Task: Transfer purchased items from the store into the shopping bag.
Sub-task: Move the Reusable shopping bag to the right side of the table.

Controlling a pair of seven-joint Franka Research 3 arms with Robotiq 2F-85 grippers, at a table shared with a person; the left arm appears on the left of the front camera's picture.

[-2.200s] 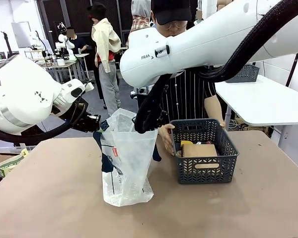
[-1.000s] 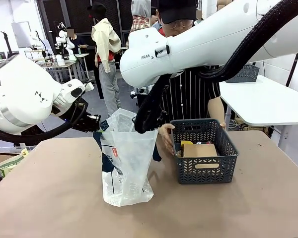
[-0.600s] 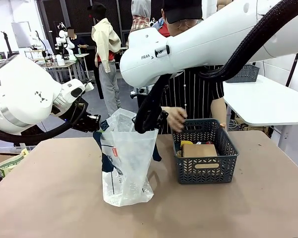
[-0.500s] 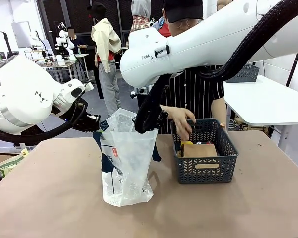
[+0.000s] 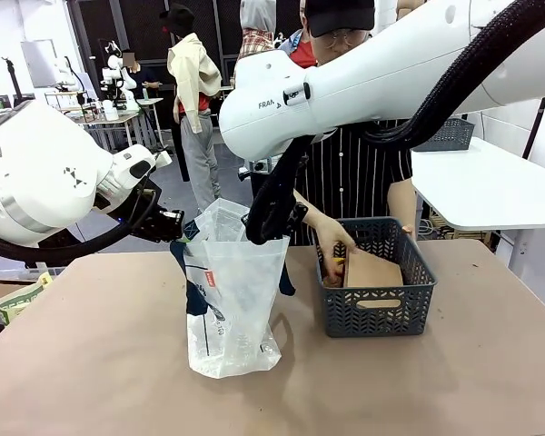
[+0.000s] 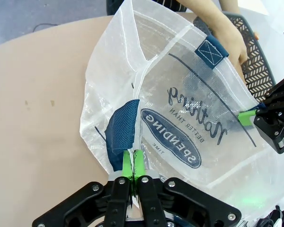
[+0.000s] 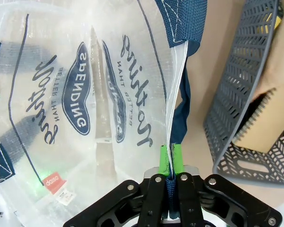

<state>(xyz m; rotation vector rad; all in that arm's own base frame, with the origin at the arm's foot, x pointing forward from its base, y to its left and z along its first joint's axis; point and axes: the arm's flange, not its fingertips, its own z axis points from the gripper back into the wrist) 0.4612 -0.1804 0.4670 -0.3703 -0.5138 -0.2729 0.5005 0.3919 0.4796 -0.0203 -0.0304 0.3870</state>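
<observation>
On table: shopping bag, upright, mouth spread; left gripper pinched on one rim, right gripper pinched on opposite handle. Basket just beside; person's hand inside.

The shopping bag stands on the table. The basket sits to the bag's right, near it but apart. A hand is down in the basket's bag-side end, beside a flat item leaning inside. The left gripper pinches the bag's left rim, and the right gripper pinches its right rim. The person stands behind the bag, to its right.
</observation>
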